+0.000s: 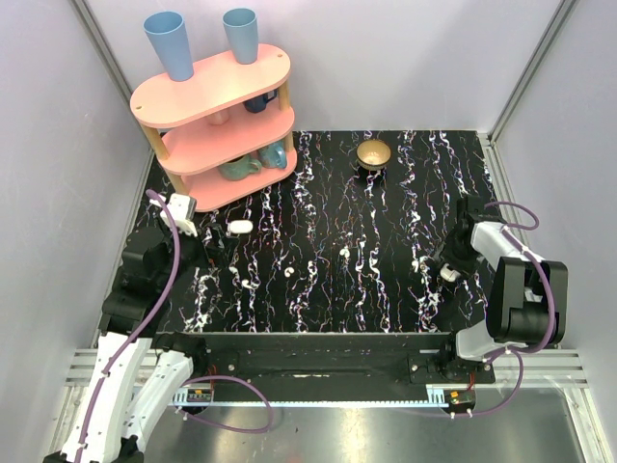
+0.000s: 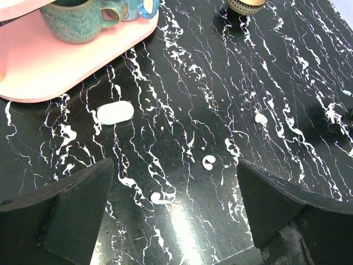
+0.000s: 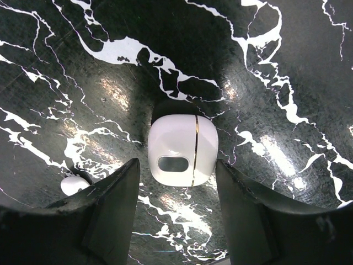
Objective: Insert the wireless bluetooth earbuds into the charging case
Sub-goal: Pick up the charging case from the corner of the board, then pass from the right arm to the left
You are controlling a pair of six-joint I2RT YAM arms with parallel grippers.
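The charging case (image 3: 182,150) is a closed white rounded box with a gold seam and a dark oval window. It lies on the black marbled table, right of centre (image 1: 448,273). My right gripper (image 3: 177,165) is open and low over it, one finger on each side of its near end with only narrow gaps. Two tiny white curved earbuds (image 2: 208,162) (image 2: 160,197) lie on the table ahead of my left gripper (image 2: 174,165). That gripper is wide open, holds nothing and hovers at the table's left (image 1: 183,214). The top view shows the earbuds at centre left (image 1: 287,273) (image 1: 249,284).
A white pill-shaped object (image 2: 115,112) lies near the pink three-tier shelf (image 1: 217,121) with mugs and blue cups at back left. A gold bowl (image 1: 374,153) stands at the back centre. Small white bits lie at mid-table (image 2: 260,117) and beside my right finger (image 3: 74,185).
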